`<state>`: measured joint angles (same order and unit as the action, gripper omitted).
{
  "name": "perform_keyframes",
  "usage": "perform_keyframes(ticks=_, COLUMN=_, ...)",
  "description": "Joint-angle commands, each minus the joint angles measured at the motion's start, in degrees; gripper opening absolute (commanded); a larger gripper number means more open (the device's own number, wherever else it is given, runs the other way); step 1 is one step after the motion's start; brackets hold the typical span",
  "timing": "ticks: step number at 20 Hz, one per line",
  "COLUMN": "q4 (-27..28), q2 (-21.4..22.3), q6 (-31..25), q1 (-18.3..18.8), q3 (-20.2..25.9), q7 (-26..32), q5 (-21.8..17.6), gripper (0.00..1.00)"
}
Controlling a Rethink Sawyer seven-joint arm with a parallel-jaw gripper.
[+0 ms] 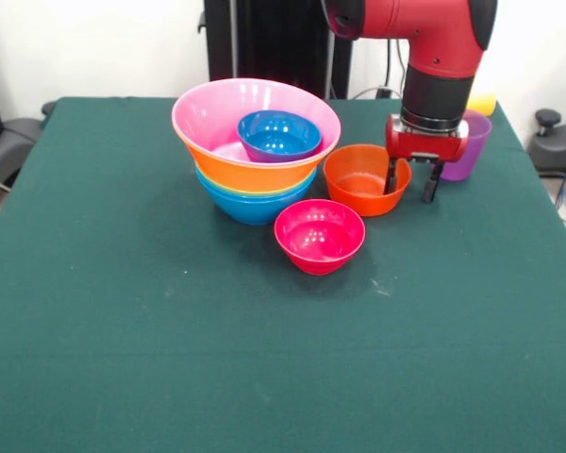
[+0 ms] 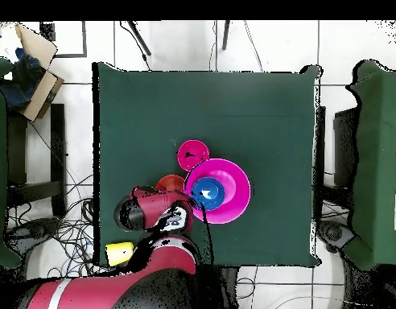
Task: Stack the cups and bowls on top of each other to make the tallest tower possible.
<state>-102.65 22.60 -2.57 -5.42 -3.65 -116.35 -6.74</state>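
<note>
- Counter (image 1: 123, 311): covered in dark green cloth; the near half is bare.
- Crimson bowl (image 1: 319, 235): small, upright, nearest of the items, standing alone a little right of centre, just in front of the tower and the orange-red bowl. Whether it touches either cannot be told. Seen from overhead as a small crimson disc (image 2: 192, 154).
- Tower (image 1: 256, 151): nested stack left of centre, just behind and left of the crimson bowl. A light blue bowl (image 1: 255, 208) is at the base, with a thin green rim showing above it, then the large orange bowl (image 1: 255, 174), then the large pink bowl (image 1: 212, 113) as the widest layer. The small dark blue bowl (image 1: 279, 135) sits upright inside the pink bowl, right of its middle.
- Orange-red bowl (image 1: 360, 178): small, upright, on the counter just right of the tower, its left rim close against the stack.
- Gripper (image 1: 411, 183): hangs from the red and black arm (image 1: 439, 57), pointing down at the right rim of the orange-red bowl. The two dark fingers (image 1: 430, 185) are spread moderately and hold nothing; the left one stands over the bowl's right edge, the other outside it.
- Purple cup (image 1: 470, 146): translucent, upright, far right, behind the gripper and partly hidden by it.
- Yellow cup (image 1: 483, 103): only a sliver shows behind the arm, beyond the purple cup; overhead it appears as a yellow patch (image 2: 119, 253) beside the arm.
</note>
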Motion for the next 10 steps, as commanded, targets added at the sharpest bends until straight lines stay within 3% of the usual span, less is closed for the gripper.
perform_keyframes(ticks=1, q4=2.18, q2=-4.99, q6=6.78, q1=0.78, q3=1.79, q7=-9.39, q5=1.3, gripper=1.0)
perform_keyframes(ticks=4, q4=2.56, q2=-5.52, q6=7.31, q1=1.19, q3=1.63, q7=-8.8, q5=0.66, gripper=1.0)
perform_keyframes(ticks=5, q4=2.1, q2=-5.43, q6=7.58, q1=1.98, q3=2.37, q7=-9.23, q5=0.86, gripper=0.0)
perform_keyframes(ticks=10, q4=1.91, q2=-4.35, q6=6.17, q1=2.48, q3=2.64, q7=-8.25, q5=0.42, gripper=0.0)
